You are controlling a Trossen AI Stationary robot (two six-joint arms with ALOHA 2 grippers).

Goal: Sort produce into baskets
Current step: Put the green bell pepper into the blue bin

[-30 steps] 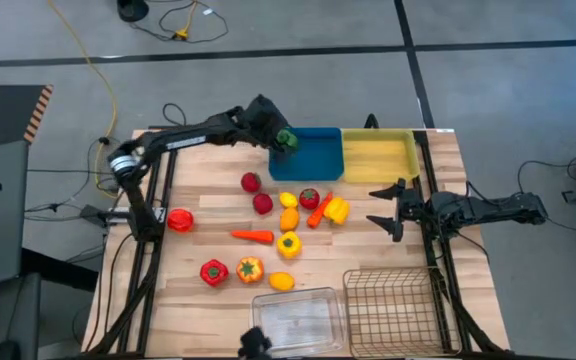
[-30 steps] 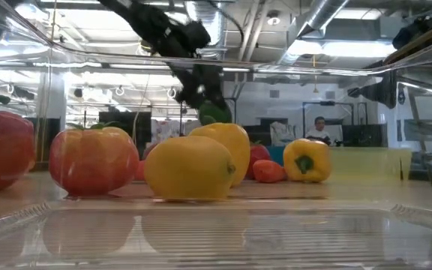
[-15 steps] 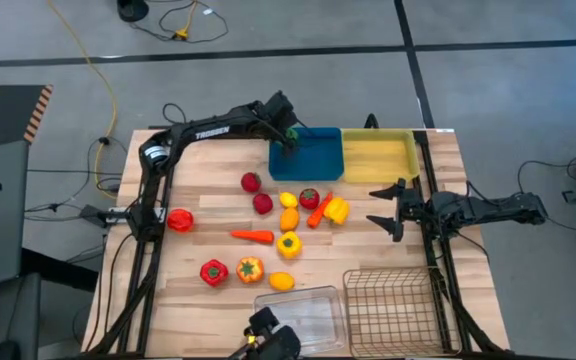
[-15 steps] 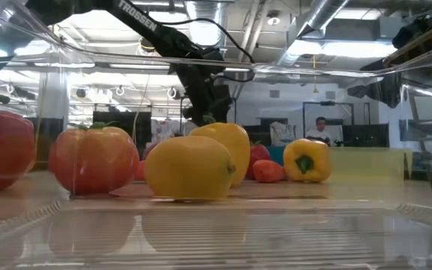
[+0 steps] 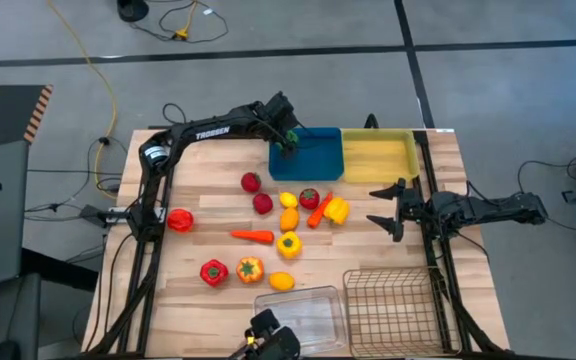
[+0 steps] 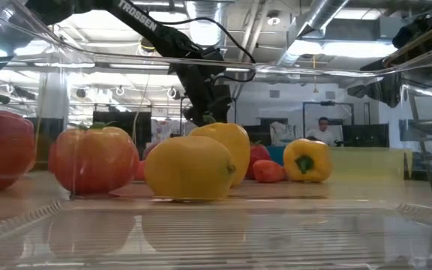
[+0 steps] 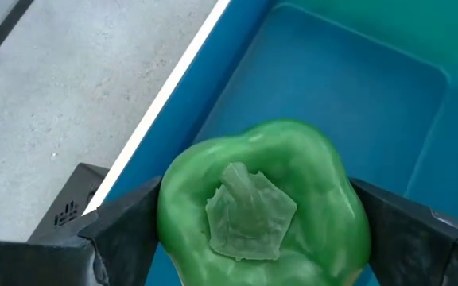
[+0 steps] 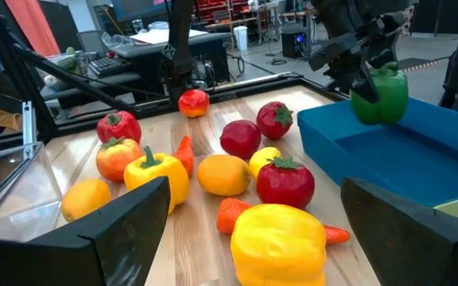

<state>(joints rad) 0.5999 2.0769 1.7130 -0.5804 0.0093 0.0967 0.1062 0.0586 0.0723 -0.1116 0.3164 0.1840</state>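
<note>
Holding, left gripper: I see its fingers on either side of the green pepper, pressed against it, so it grips the pepper above the blue tray at that tray's far left corner.
Green pepper: in my right wrist view it hangs clear above the tray floor, stem side toward the gripper.
Right gripper: I read its fingers as spread wide apart with nothing between them; it sits at the right side of the table, near the yellow tray, pointing left toward the produce.
Baskets: blue tray and yellow tray side by side at the far edge; clear bin and wire basket side by side at the near edge.
Loose produce: a cluster on the wooden table mid-way between the trays and the bins, including a yellow pepper, a carrot, a lemon, two red berries and a red tomato.
Far left: one red piece lies apart by the left arm's base.
Background: a person is seated well beyond the table in my low view.
</note>
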